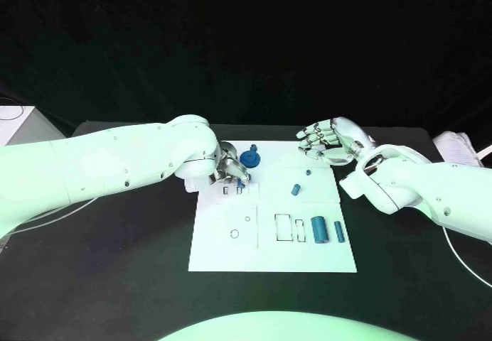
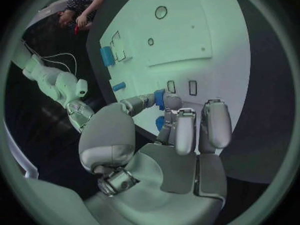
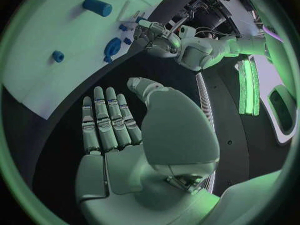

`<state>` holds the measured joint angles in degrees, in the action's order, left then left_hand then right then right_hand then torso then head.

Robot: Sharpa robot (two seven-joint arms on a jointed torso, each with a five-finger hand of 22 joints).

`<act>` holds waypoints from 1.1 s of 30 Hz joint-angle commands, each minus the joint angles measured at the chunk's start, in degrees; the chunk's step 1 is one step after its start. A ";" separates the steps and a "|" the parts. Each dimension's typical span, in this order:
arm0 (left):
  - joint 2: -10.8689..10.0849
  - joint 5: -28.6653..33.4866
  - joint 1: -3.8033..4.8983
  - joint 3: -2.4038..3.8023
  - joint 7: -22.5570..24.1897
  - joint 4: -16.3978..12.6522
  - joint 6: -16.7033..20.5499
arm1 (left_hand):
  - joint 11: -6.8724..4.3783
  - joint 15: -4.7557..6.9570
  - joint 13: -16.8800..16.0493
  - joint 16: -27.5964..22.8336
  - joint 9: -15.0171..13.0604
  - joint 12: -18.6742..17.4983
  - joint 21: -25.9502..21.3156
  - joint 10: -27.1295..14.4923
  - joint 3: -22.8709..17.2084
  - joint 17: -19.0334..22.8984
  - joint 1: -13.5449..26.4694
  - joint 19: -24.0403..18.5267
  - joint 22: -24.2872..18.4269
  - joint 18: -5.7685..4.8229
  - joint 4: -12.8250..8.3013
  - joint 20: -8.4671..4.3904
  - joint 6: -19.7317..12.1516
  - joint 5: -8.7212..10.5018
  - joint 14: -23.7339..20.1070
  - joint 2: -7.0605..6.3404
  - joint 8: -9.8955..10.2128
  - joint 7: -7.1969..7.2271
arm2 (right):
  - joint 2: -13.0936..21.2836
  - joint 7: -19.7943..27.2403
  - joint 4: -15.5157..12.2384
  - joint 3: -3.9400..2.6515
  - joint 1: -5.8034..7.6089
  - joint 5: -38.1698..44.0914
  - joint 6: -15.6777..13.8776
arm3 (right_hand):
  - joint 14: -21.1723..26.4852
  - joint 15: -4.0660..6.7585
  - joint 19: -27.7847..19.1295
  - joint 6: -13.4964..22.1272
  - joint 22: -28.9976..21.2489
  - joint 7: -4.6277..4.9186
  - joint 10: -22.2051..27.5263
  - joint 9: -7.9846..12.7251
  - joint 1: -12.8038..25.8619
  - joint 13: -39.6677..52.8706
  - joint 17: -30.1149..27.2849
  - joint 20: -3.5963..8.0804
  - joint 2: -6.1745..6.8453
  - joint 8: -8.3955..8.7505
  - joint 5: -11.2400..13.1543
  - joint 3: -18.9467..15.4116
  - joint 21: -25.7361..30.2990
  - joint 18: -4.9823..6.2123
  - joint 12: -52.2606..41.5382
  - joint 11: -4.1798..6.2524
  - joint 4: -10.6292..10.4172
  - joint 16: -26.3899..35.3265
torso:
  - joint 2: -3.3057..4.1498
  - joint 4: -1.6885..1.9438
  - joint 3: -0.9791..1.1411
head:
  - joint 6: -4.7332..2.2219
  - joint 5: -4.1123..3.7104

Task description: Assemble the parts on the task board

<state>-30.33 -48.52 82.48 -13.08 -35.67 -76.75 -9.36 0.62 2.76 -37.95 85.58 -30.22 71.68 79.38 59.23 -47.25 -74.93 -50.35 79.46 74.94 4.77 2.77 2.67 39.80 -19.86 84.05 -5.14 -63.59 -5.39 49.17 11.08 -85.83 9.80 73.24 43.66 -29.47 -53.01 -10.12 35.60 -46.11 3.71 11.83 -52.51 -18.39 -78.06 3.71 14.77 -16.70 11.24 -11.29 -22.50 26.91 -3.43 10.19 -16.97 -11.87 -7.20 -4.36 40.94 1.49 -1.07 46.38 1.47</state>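
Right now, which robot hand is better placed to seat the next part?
Left. The left robot hand already pinches a small blue part over the task board; the right robot hand is open, off the board's far corner.

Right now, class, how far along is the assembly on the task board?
Early stage. Done: a blue knob-like part seems to stand at the task board's far edge. In hand: the left hand pinches a small blue part over the board. Left: loose cylinders and a peg. The right hand hovers empty.

White box (image 1: 20,124) at the table's (image 1: 123,284) left edge.
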 commanded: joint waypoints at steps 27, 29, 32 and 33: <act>0.50 -1.75 -0.25 -0.12 -0.31 0.79 -4.82 | -0.32 0.52 0.31 0.32 0.03 0.23 0.35 0.47 -13.53 -8.13 -0.23 0.34 3.54 -0.92 -13.76 -0.02 0.60 -0.33 3.64 0.68 -0.22 0.77 | 0.01 0.54 -0.10 -0.01 -0.08 0.59 0.69 | -0.01 -0.21 -0.31 -0.48 -0.11 3.29 -0.42 0.10 -0.09 -0.09 -0.12 0.00 0.19 0.22 0.17 0.36 0.07 -0.26 0.33 0.15 0.05 0.14 | 0.06 -0.04 0.01 | 0.42 0.16; 0.53 -1.78 -0.30 -0.12 -0.31 0.87 -4.82 | -0.32 0.52 0.31 0.32 0.03 0.23 0.35 0.47 -13.53 -8.13 -0.23 0.34 3.54 -0.92 -13.76 -0.02 0.60 -0.33 3.64 0.68 -0.22 0.77 | 0.03 0.54 -0.12 -0.01 -0.08 0.59 0.68 | -0.01 -0.21 -0.31 -0.48 -0.11 3.29 -0.42 0.10 -0.09 -0.09 -0.12 0.00 0.19 0.22 0.17 0.36 0.07 -0.26 0.33 0.15 0.05 0.14 | 0.06 -0.06 0.03 | 0.50 0.18; 0.61 -1.80 -0.39 -0.13 -0.31 0.93 -4.73 | -0.33 0.53 0.21 0.35 0.06 0.25 0.39 0.55 -13.48 -8.18 -0.27 0.38 3.59 -0.93 -13.75 -0.05 0.60 -0.38 3.66 0.69 -0.20 0.78 | 0.05 0.55 -0.16 -0.01 -0.09 0.59 0.68 | -0.01 -0.21 -0.31 -0.48 -0.11 3.29 -0.42 0.10 -0.09 -0.09 -0.12 0.00 0.19 0.22 0.17 0.36 0.07 -0.26 0.33 0.15 0.05 0.14 | 0.08 -0.05 0.03 | 0.51 0.16; 0.64 -1.81 -0.43 -0.13 -0.31 0.96 -4.69 | -0.33 0.53 0.21 0.35 0.06 0.25 0.39 0.55 -13.48 -8.18 -0.27 0.38 3.59 -0.93 -13.75 -0.05 0.60 -0.38 3.66 0.69 -0.20 0.78 | 0.05 0.55 -0.17 -0.01 -0.09 0.59 0.68 | -0.01 -0.21 -0.31 -0.48 -0.11 3.29 -0.42 0.10 -0.09 -0.09 -0.12 0.00 0.19 0.22 0.17 0.36 0.07 -0.26 0.33 0.15 0.05 0.14 | 0.09 -0.06 0.02 | 0.50 0.18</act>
<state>-29.86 -49.92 82.12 -13.23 -35.95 -75.77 -13.00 0.52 2.76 -37.71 85.58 -30.09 71.67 79.60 59.72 -47.23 -74.91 -50.37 79.45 74.92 4.78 2.75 2.67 40.01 -19.90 84.05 -5.15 -63.59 -5.17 49.21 11.09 -85.89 9.80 73.19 43.71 -29.46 -53.02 -10.12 35.60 -46.11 3.65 11.83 -52.51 -18.34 -78.06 3.72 14.71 -16.70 11.24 -11.29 -22.50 26.90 -3.43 10.19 -16.97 -11.87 -7.21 -4.36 40.99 1.43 -1.04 46.87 1.64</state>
